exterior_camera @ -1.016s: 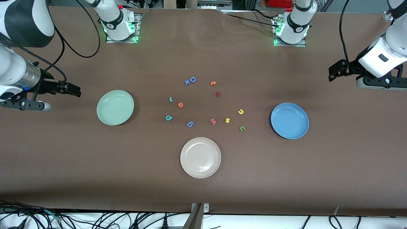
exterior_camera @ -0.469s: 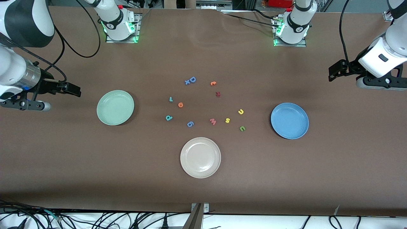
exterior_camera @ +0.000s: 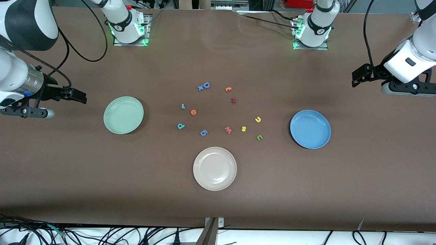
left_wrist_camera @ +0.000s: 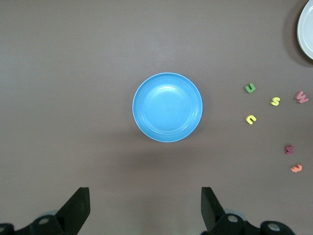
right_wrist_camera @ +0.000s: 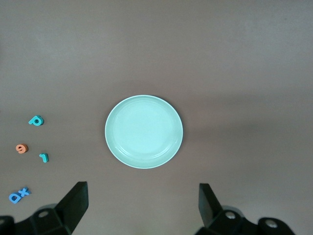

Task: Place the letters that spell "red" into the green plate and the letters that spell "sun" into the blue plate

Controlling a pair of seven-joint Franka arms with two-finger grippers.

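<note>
1. Since the earlier frames nothing on the table has shifted: both arms hold the same raised poses at the table's ends, and every letter and plate lies where it did.
2. The right gripper hangs over bare table at the right arm's end, its jaws spread wide and empty. The green plate lies just ahead of its fingertips, still with nothing in it.
3. The left gripper hangs over bare table at the left arm's end, jaws likewise wide and empty. The blue plate sits below and ahead of it, also empty.
4. Past the green plate from the right gripper lie the teal "r", the orange "e" and the teal "d", close together but not touching.
5. Past the blue plate from the left gripper lie the yellow "u", the yellow "s" and the green "n", also apart from each other.
6. This layout seems chosen so that each arm serves its own plate and word, with a short carry back toward itself.
7. Distractors sit among them: the blue "D", the dark red letter, the pink "w" and the cream-white plate.
8. The open room looks generous: wide bare table rings each plate, and each letter to be moved has free gaps around it for fingers to descend. The blue "D" near the blue "x" is the tightest neighbour.
9. Judged from this, the task has not begun; each arm's first reach must cross its own plate.
</note>
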